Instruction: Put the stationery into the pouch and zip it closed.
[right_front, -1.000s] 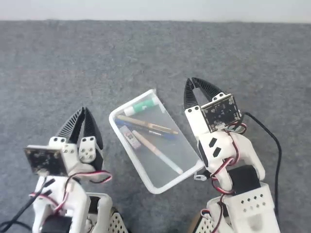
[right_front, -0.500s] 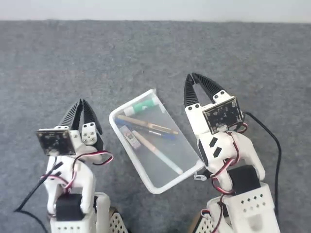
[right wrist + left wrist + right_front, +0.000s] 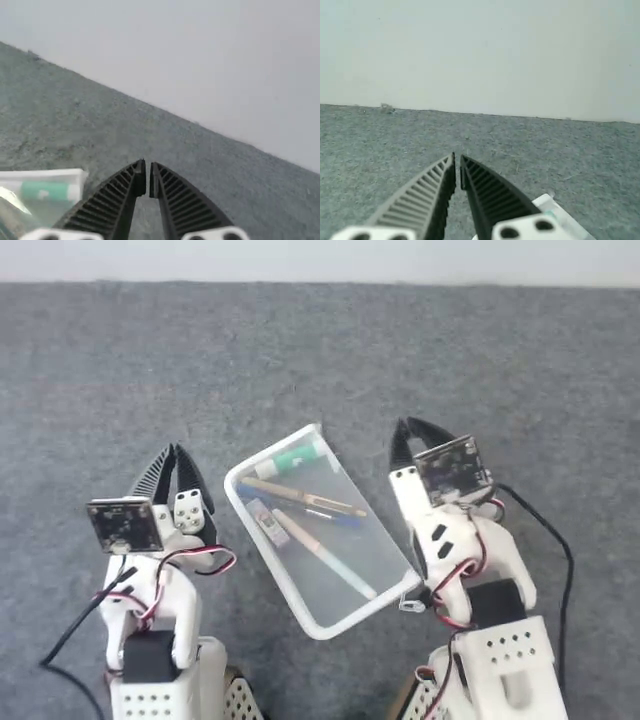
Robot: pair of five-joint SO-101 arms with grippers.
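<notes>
A clear pouch [image 3: 345, 592] with white trim lies flat on the grey carpet between the two arms. Inside it are a green-and-white marker [image 3: 297, 456], a wooden pencil [image 3: 303, 497], a long pale pen [image 3: 322, 554] and a small blue-labelled item [image 3: 262, 520]. The pouch's zip pull [image 3: 410, 604] sticks out at its near right corner. My left gripper [image 3: 172, 452] is shut and empty, left of the pouch; its wrist view shows its tips [image 3: 458, 158] together and a pouch corner [image 3: 556, 211]. Shut and empty too, my right gripper [image 3: 410, 430] is raised beside the pouch's right edge, its tips [image 3: 148, 163] touching near the marker [image 3: 46, 190].
Grey carpet [image 3: 320, 350] covers the whole table, with a pale wall along the far edge. A black cable [image 3: 560, 540] runs along the right arm's outer side.
The right gripper has stayed shut and drawn back toward its base. The left arm has come down and shifted a little to the right. The pouch has not moved.
</notes>
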